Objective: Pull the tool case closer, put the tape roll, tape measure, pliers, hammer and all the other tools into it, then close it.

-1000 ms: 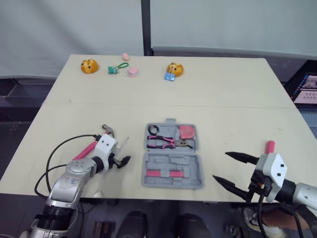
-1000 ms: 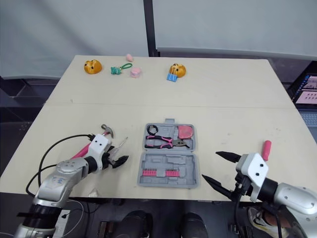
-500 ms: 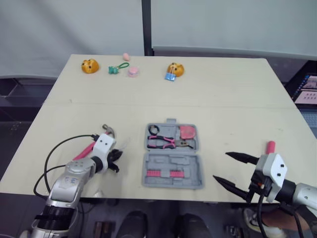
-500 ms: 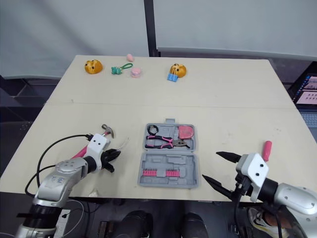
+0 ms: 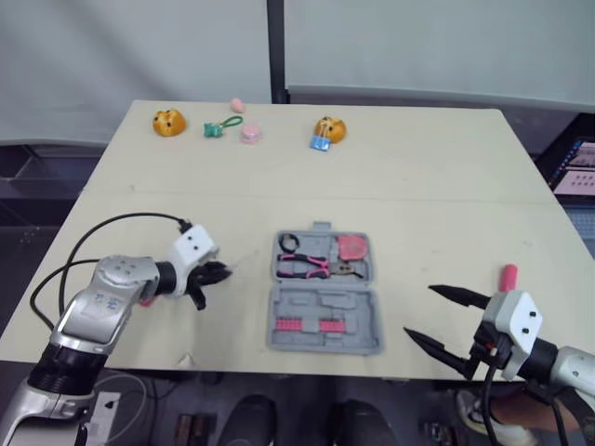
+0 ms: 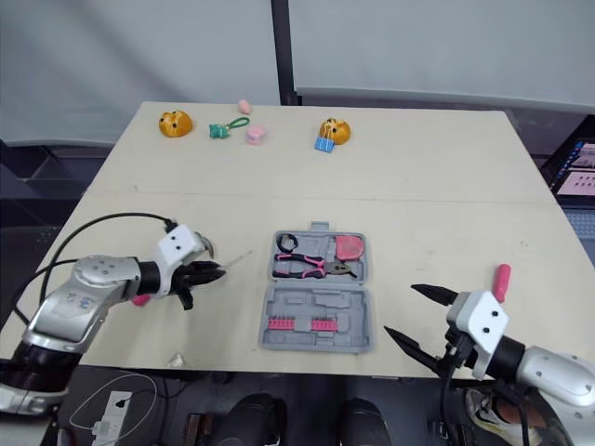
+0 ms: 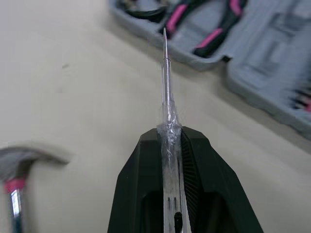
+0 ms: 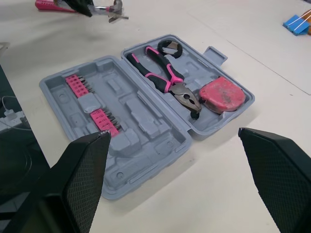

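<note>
Beige table (image 5: 400, 186), grey backdrop (image 5: 418, 46) behind. Left gripper (image 6: 200, 274) clamped on a slim screwdriver (image 7: 166, 73), clear handle pinched between the pads, bare shaft pointing toward 2 o'clock. Tool case (image 5: 323, 307) lies open at its 3 o'clock, near, long axis running 12 to 6; left arm is the nearer one. Far half holds tape roll (image 5: 288, 243), pliers (image 5: 311, 267) and tape measure (image 5: 350, 247); near half has pink bit rows (image 5: 307, 325) and empty moulded slots. Bare table between, nothing seems to block the way. Hammer (image 7: 24, 158) just beside the gripper, handle trailing toward 8 o'clock, not yet packed. Right gripper (image 5: 418, 310) spread wide at the case's 4 o'clock, holding nothing; pink-handled tool (image 5: 507, 275) beyond it. Small toys (image 5: 168, 122) at far edge, well apart.
</note>
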### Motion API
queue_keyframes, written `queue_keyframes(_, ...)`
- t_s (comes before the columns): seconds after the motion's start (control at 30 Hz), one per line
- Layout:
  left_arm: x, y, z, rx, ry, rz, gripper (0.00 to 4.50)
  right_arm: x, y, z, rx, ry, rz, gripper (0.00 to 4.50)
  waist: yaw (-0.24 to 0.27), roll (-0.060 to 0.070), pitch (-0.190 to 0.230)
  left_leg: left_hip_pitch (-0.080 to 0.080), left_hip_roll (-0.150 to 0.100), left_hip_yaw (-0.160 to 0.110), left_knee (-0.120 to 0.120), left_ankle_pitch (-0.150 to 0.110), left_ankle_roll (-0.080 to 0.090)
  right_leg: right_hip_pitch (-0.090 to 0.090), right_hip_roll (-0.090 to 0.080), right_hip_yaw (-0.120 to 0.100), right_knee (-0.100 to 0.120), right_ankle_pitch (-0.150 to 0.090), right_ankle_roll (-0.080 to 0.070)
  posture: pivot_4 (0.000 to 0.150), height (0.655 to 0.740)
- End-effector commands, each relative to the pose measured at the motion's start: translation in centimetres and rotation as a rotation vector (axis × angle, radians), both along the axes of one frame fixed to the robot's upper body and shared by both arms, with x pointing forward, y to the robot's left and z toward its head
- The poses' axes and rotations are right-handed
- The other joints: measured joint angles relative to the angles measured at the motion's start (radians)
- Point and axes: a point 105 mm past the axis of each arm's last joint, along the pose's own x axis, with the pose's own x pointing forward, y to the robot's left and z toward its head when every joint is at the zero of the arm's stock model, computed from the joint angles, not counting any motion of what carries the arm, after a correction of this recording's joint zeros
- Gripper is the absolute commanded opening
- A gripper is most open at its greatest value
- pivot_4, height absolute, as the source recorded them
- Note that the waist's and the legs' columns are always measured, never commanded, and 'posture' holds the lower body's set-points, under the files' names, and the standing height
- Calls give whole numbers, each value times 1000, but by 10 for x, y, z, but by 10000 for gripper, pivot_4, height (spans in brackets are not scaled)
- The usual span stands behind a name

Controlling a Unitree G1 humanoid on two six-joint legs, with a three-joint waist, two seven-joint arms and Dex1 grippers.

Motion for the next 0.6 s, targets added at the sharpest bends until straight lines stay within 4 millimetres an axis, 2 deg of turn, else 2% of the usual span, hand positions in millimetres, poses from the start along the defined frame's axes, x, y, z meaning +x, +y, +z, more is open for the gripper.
queue_keyframes(0.03,-9,-21,15,-2,3,-160,303,-7,-7,3,11,-25,-5,45000,0,0,0,0,0,0,0,0,0,0,0,0,0,0,0,1500,6677)
queue_keyframes(0.2,-10,-40,24,17,22,-278,303,-21,-14,-5,9,16,-1,45000,1,0,0,0,0,0,0,0,0,0,0,0,0,0,0,1500,6677)
queue_keyframes(0.4,-5,-64,25,97,33,-398,303,-32,-20,-9,-8,28,-14,45000,1,0,0,0,0,0,0,0,1,0,1,0,1,0,0,1500,6677)
queue_keyframes(0.5,0,-74,22,147,32,-432,303,-34,-19,-11,-8,27,-20,45000,1,0,0,0,0,0,0,0,1,0,1,0,1,0,0,1500,6677)
queue_keyframes(0.6,4,-94,24,166,23,-473,303,-34,-18,-11,-5,24,-21,45000,2,0,1,0,0,0,1,1,1,0,1,0,1,0,0,1500,6677)
